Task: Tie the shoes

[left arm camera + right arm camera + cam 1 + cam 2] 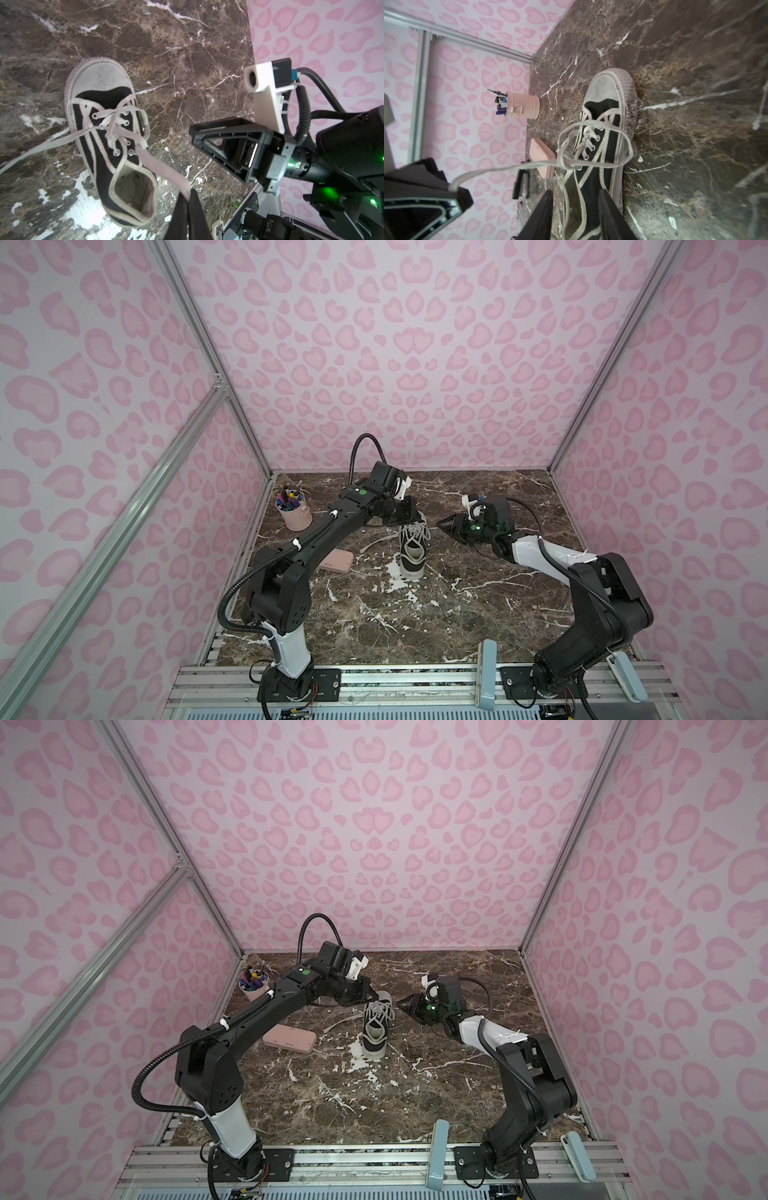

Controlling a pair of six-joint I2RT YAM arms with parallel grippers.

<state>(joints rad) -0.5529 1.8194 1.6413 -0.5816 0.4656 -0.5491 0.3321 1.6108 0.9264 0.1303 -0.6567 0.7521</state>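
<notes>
A black sneaker [411, 547] [376, 1027] with a white toe cap stands mid-table, toe towards the back wall. My left gripper [188, 192] [409, 511] [365, 990] hovers over the sneaker, shut on a white lace [164, 166]. In the right wrist view that lace [508, 167] runs from the left gripper to a raised loop [630, 149] over the eyelets. The other lace end [41, 147] [376, 541] trails on the table left of the sneaker. My right gripper [576, 192] [442, 524] [405, 1004] is open just right of the sneaker [602, 133], nothing between its fingers.
A pink cup of pens [296, 512] [254, 986] [523, 106] stands at the back left. A flat pink case [336, 564] [291, 1042] [542, 156] lies left of the sneaker, partly under the left arm. Pink patterned walls enclose the marble table [457, 614] on three sides.
</notes>
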